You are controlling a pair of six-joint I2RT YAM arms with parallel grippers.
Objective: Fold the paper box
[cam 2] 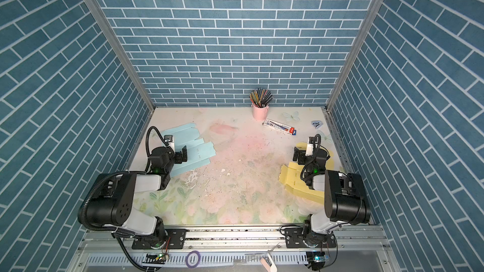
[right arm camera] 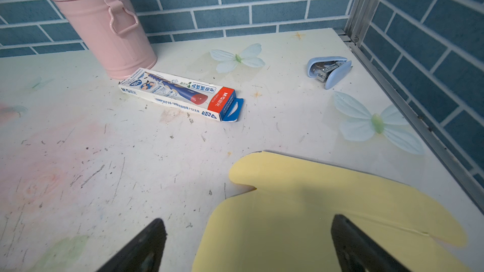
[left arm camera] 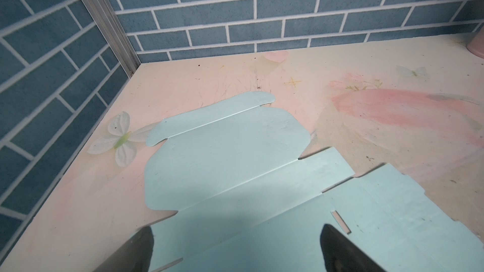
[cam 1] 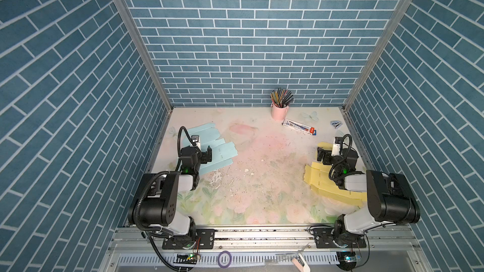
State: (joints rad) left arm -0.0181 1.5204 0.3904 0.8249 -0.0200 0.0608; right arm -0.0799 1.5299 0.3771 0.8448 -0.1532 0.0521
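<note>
The right gripper [right arm camera: 248,222], jaws wide apart, straddles an edge of the flat yellow sheet [right arm camera: 301,205]; farther off, a pencil box [right arm camera: 178,92] lies beside a pink bucket [right arm camera: 112,35], a stapler [right arm camera: 328,70] near the right wall [right arm camera: 432,48].

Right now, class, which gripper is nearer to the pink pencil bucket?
Right. The right gripper is over the yellow box blank, with the pink pencil bucket ahead by the back wall. The left gripper is over the blue box blank, farther off at the left.
</note>
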